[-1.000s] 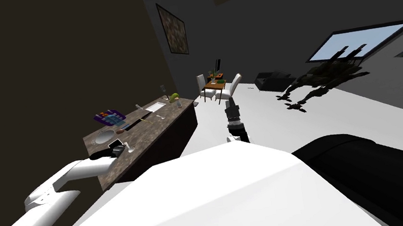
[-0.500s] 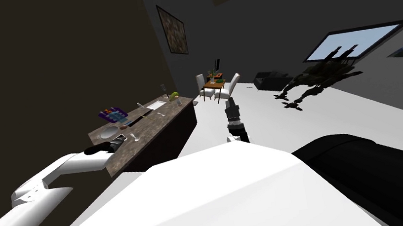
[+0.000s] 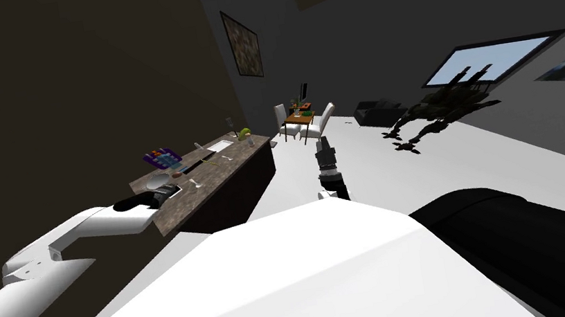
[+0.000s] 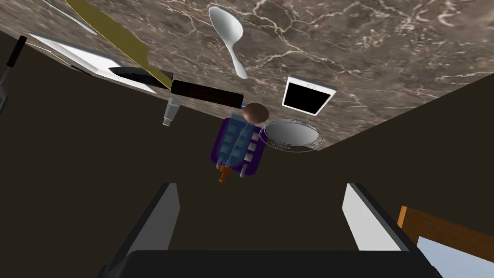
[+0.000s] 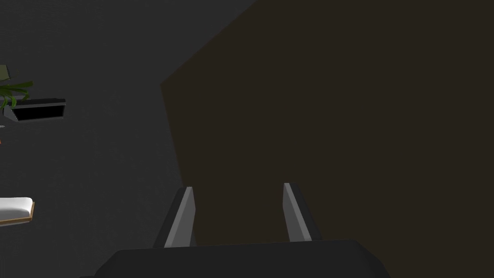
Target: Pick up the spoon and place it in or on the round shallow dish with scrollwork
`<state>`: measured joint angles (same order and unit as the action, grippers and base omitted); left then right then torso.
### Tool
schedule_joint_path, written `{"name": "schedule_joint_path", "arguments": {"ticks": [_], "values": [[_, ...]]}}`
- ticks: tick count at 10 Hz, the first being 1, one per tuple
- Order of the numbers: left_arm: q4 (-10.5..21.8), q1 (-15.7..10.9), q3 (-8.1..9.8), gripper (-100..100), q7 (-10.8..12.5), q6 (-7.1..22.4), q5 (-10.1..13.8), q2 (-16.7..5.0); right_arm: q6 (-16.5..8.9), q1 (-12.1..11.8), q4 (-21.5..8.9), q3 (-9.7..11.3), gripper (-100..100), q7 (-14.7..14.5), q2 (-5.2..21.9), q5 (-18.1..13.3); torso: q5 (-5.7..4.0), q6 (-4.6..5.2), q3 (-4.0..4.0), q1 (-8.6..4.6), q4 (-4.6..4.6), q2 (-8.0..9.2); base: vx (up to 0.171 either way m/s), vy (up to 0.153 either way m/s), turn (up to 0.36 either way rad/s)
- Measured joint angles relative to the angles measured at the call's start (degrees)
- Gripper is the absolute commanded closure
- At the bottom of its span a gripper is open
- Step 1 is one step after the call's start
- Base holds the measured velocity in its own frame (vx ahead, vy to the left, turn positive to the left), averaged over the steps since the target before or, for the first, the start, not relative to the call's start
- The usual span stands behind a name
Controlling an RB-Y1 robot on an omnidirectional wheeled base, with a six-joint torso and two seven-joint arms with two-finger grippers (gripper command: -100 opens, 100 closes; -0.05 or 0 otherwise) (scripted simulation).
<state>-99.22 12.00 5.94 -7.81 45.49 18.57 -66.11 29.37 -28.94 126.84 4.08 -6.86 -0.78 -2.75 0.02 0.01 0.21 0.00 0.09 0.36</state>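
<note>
Left gripper [image 4: 259, 186] held wide open and empty at the counter's end.
The white spoon [image 4: 229, 36] is seen lying on the marbled counter [image 4: 386, 48], near a phone [image 4: 308, 95] and apart from the scrollwork dish [image 4: 291, 135]; the right gripper [image 5: 238, 188] is parted, empty.

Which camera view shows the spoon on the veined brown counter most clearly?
The left wrist view: the spoon lies whole on the counter, bowl and handle distinct. In the head view it is a tiny pale speck near the left gripper. The right wrist view faces away from the counter.
</note>
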Motion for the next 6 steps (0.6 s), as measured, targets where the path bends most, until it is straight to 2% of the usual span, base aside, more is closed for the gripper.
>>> {"name": "schedule_joint_path", "arguments": {"ticks": [4,6], "values": [[-5.4,1.5,0.98,-100,-0.1,0.0,0.4,-2.2,0.0,0.0,0.0,0.0,0,0.0,0.0,0.0,0.04,-0.01,-0.03,0.14,-0.01,-0.05,-0.081,0.028,-0.015],[-7.7,2.1,1.1,-100,-0.6,-0.2,1.6,-3.8,0.0,0.0,0.0,0.0,0,0.0,0.0,0.0,0.04,0.0,-0.08,0.17,-0.03,-0.15,-0.05,0.044,-0.025]]}}
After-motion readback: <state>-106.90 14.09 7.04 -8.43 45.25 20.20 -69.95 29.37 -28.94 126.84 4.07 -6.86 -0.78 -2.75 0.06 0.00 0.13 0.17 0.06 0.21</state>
